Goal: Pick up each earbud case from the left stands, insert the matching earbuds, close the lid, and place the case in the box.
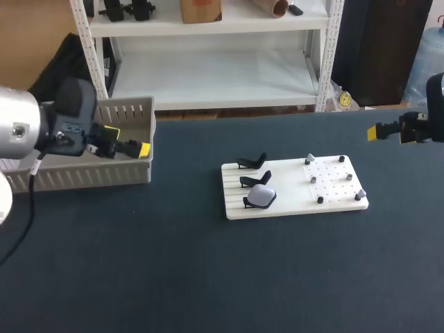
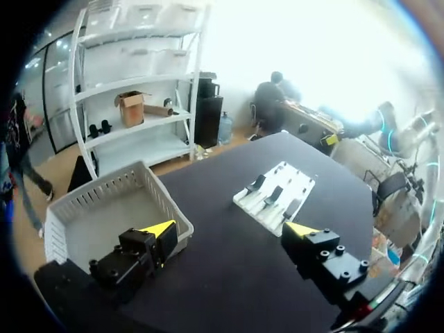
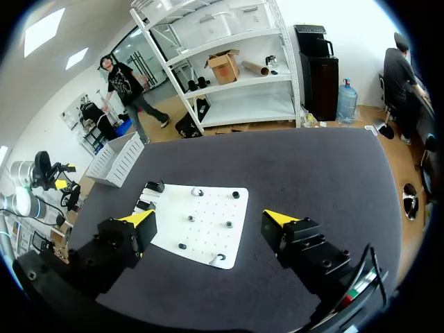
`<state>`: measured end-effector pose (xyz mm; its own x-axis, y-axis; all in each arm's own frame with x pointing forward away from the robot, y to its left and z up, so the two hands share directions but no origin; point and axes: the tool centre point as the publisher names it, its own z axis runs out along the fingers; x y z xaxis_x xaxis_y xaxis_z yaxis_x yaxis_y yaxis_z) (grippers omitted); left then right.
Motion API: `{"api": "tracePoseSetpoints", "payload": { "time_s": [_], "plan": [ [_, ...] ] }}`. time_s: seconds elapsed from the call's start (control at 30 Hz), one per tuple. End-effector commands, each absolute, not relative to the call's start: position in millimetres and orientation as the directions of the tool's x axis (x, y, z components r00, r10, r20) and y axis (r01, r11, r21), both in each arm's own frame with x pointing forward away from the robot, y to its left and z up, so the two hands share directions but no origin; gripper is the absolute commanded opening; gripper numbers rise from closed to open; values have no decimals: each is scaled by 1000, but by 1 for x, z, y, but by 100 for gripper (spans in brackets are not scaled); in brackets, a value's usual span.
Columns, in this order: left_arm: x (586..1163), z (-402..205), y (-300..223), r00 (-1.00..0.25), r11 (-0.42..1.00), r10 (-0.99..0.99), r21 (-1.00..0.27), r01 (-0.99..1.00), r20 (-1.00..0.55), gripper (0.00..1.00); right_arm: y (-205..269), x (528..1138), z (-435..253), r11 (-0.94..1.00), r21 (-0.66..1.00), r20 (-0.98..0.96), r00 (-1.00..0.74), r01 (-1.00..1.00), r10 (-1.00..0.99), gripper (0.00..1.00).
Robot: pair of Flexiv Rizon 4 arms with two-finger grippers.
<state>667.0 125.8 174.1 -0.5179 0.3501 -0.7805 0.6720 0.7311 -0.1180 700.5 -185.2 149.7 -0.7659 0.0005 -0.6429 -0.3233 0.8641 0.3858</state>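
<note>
Dark table [image 1: 173, 277] carries a white board [image 1: 291, 202] | earbud case [image 1: 261, 195] lid down on the board's left part, on the black stand [image 1: 250, 202] nearest the robot | grey box [image 1: 83, 177] well left of the board | left gripper [image 2: 231, 229] over the box; fingers apart | right gripper [image 3: 208, 217] off the board's right side; fingers apart

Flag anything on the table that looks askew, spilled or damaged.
Nothing stands out. The white board lies flat, the grey slatted plastic box stands upright, and the pale rounded earbud case sits on the nearest of three black stands; the other two are bare. The left gripper and right gripper are open, away from the board.
</note>
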Motion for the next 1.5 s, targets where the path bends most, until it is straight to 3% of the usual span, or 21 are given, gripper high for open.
{"api": "tracePoseSetpoints", "payload": {
  "time_s": [0.03, 0.4, 0.6, 0.87, 1.5],
  "plan": [
    [665, 171, 135, -256, 468, 363, -63, 882, -896, 100, -186, 701, 150, 863, 387, -643, -766, -325, 0, 100],
    [665, 171, 135, -256, 468, 363, -63, 882, -896, 100, -186, 701, 150, 863, 387, -643, -766, -325, 0, 100],
    [656, 154, 110, -110, 368, 357, 32, 929, -928, 100, -186, 701, 150, 863, 387, -643, -766, -325, 0, 100],
    [657, 139, 65, -117, 375, 306, 7, 927, -945, 100, -186, 701, 150, 863, 387, -643, -766, -325, 0, 100],
    [654, 87, -36, -78, 229, 347, 4, 973, -935, 100, -186, 701, 150, 863, 387, -643, -766, -325, 0, 100]
  ]
}}
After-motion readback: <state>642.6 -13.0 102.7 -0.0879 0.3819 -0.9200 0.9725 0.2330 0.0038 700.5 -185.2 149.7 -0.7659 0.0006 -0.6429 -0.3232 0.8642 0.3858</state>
